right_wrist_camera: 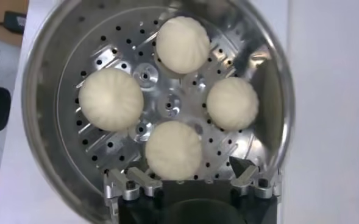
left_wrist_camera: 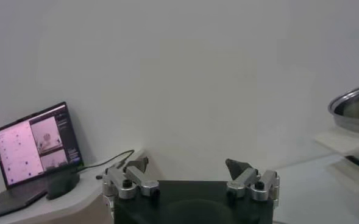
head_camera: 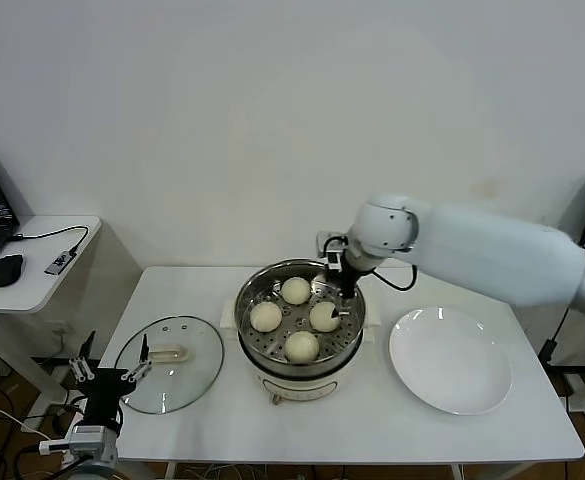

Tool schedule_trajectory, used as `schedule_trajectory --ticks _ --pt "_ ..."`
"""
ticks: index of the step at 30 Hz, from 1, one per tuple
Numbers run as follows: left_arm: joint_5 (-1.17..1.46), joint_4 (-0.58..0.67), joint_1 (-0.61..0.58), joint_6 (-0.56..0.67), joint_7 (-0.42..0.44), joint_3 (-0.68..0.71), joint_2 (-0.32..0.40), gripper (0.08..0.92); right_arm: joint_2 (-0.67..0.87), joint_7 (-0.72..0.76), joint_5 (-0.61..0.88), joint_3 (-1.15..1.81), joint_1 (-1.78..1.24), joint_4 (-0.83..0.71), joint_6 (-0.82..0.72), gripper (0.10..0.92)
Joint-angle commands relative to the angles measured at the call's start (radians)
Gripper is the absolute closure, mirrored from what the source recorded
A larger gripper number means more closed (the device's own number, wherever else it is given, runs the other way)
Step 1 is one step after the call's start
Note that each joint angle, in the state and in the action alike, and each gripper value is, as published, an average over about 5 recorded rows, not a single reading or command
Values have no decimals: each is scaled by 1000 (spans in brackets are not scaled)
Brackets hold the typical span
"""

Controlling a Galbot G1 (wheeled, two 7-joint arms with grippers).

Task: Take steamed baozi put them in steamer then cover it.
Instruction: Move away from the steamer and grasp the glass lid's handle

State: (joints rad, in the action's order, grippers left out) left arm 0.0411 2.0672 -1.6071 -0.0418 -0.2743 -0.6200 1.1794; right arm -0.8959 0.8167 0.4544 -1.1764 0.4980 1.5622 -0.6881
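Four steamed baozi lying apart on perforated tray of steamer, mid-table. Right gripper hanging over far right rim of steamer, fingers spread apart, holding nothing; nearest bun just beside fingertips, not touched. Cover flat on white table, left of steamer, handle up. Left gripper raised off table's near-left corner, close to cover's edge, fingers wide apart, empty. White plate right of steamer. Laptop and mouse on side desk, far left.
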Motion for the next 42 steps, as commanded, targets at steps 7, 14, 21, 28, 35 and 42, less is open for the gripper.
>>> schedule_trajectory --ticks 7,14,21,28,35,42 --pt "-17 -28 5 17 23 21 3 177 434 -735 20 657 -775 293 394 203" --pt "-23 -25 10 19 33 30 14 177 251 -758 -217 1312 -1428 260 666 203" --pt "-62 -60 12 42 38 55 26 177 -158 -632 -473 1785 -1729 230 829 203" --pt "-312 -169 43 108 30 52 34 177 -460 -580 -467 2040 -1885 324 843 203" --pt "-852 -226 -9 165 102 -13 -22 177 -516 -698 -437 2168 -1960 380 765 203" --pt "-1134 -339 25 242 79 -14 -75 177 -517 -783 -399 2252 -1984 357 729 203"
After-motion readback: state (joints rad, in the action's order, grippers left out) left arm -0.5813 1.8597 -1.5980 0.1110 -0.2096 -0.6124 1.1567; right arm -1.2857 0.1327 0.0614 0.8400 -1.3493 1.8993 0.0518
